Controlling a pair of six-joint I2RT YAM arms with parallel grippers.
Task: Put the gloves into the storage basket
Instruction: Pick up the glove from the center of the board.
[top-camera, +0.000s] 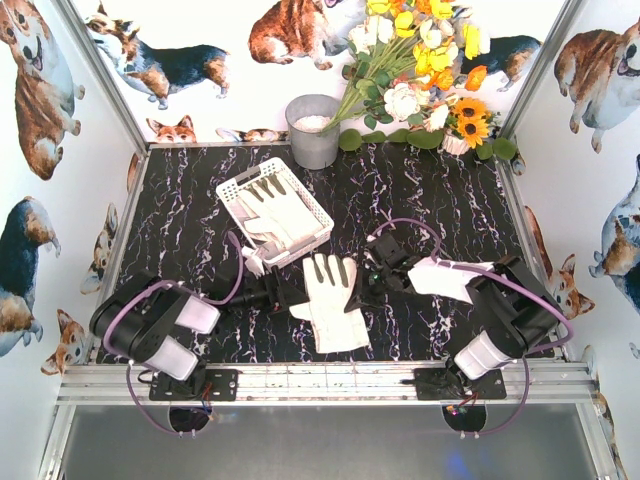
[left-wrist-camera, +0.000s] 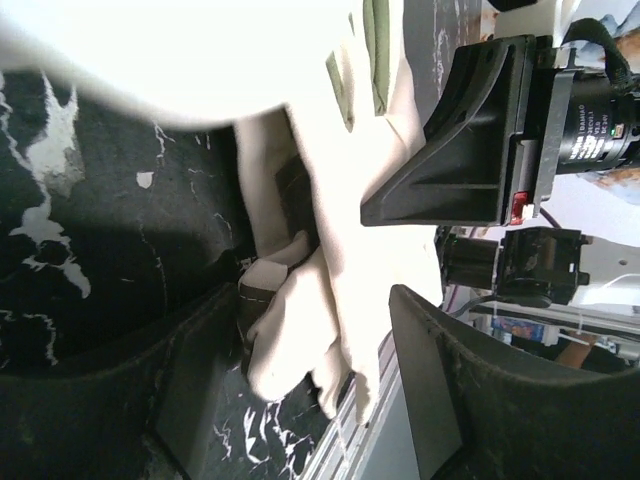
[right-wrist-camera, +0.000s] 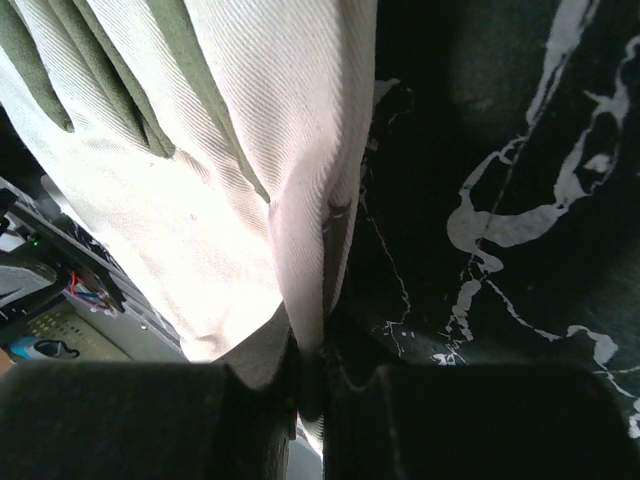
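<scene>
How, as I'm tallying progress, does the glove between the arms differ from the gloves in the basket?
The loose glove lies on the table; the basket gloves sit inside the storage basket. The loose glove is spread flat alone; the basket gloves overlap. The right tool is shut on the loose glove, the left tool open around its edge; no tool touches the basket gloves. Both are cream-white with dark patches.

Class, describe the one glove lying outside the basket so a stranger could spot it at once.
Find the black marbled table. Near the middle of its front edge one glove lies flat, fingers pointing toward the back wall. Unlike the other gloves, piled in the white basket, it lies alone on the tabletop.
</scene>
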